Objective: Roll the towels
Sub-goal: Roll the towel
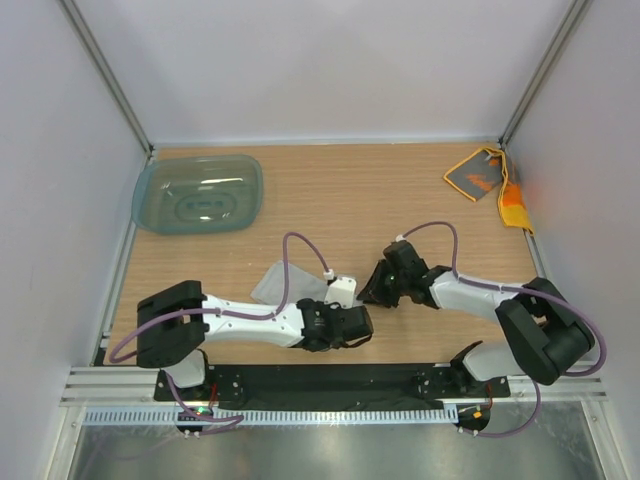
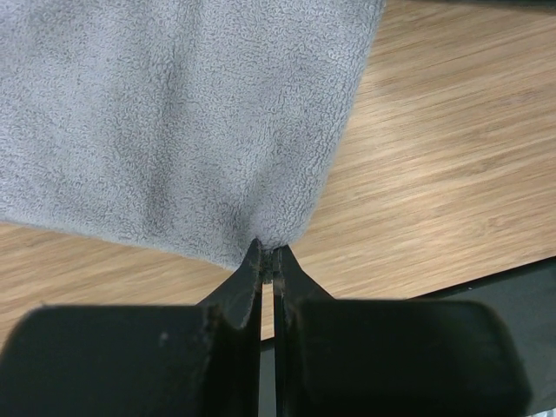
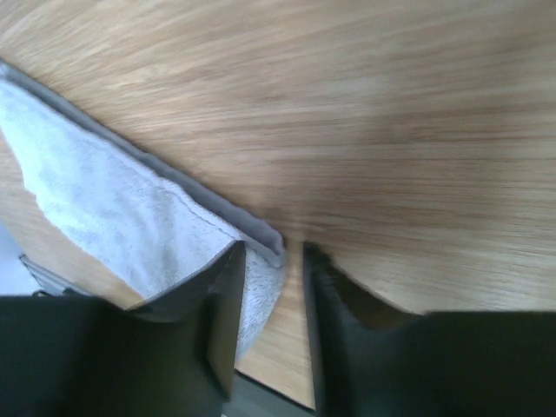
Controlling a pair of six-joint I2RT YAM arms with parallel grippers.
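The light grey towel (image 1: 276, 285) lies flat on the wooden table near the front middle, partly hidden by the left arm. My left gripper (image 1: 325, 320) is shut on its near corner; in the left wrist view the jaws (image 2: 268, 254) pinch that corner and the towel (image 2: 174, 113) spreads away from them. My right gripper (image 1: 372, 289) is open just right of the towel; in the right wrist view (image 3: 271, 261) another towel corner (image 3: 130, 208) lies by the left finger, reaching into the gap. The orange towel with a grey face (image 1: 487, 180) lies crumpled at the back right.
A translucent teal plastic tub (image 1: 199, 193) sits upright at the back left. Grey walls close the table on three sides. A black mounting rail (image 1: 330, 380) runs along the near edge behind the arm bases.
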